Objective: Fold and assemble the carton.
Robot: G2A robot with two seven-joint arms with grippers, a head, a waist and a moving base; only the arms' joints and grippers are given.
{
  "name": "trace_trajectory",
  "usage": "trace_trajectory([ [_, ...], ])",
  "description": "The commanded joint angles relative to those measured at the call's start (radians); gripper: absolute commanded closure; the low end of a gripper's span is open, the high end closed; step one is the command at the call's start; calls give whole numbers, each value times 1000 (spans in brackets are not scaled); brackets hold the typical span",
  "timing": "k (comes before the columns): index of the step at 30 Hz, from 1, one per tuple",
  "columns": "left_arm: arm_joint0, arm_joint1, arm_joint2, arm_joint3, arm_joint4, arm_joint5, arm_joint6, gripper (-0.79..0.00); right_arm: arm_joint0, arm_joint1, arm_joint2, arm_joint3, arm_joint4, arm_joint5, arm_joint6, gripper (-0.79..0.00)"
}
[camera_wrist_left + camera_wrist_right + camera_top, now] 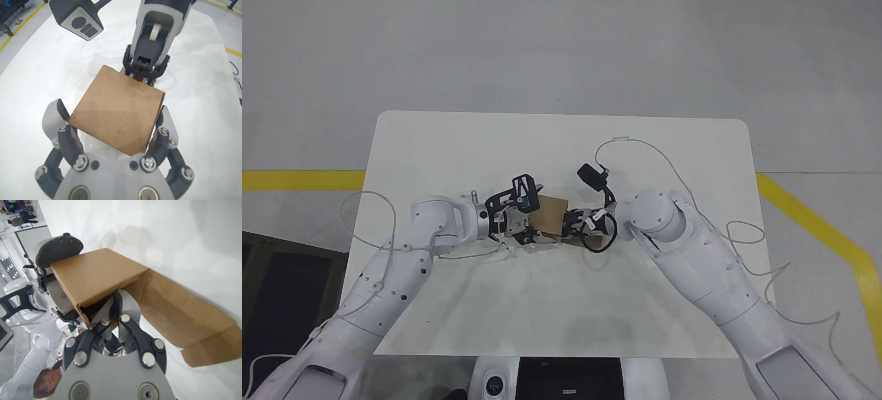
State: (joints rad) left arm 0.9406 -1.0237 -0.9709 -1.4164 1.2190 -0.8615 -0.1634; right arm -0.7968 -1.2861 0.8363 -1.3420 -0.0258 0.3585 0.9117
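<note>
I find the carton [550, 213] blocked at both ends by the left end effector [525, 215] and right end effector [577, 222]; open worktop [562, 310] lies along its other sides.

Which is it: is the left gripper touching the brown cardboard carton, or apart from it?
Touching. The left wrist view shows the left gripper with its open fingers at opposite sides of the brown cardboard carton.

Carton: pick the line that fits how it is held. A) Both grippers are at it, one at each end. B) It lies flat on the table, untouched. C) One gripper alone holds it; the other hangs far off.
A: the left gripper has the carton between its open fingers at one end, while the right gripper pokes its closed tips into the open end.
</note>
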Motion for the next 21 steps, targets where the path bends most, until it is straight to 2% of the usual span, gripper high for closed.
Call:
trace_trajectory([
  [1,0,-1,0,1,-1,1,0,-785,-4,4,12,-5,-2,5,6,0],
  [6,3,0,-9,2,0,6,5,-785,-37,25,66,-55,-24,42,27,0],
  [16,13,0,-19,-1,2,7,7,-785,-166,88,234,-249,-123,146,58,0],
  [17,14,0,-20,-1,1,8,8,-785,-181,95,253,-265,-138,156,63,-9],
  [19,15,0,-22,-1,0,9,9,-785,-208,106,290,-284,-159,169,68,-92],
  [21,16,-1,-23,-2,-1,10,10,-785,-228,116,311,-289,-198,181,72,-126],
])
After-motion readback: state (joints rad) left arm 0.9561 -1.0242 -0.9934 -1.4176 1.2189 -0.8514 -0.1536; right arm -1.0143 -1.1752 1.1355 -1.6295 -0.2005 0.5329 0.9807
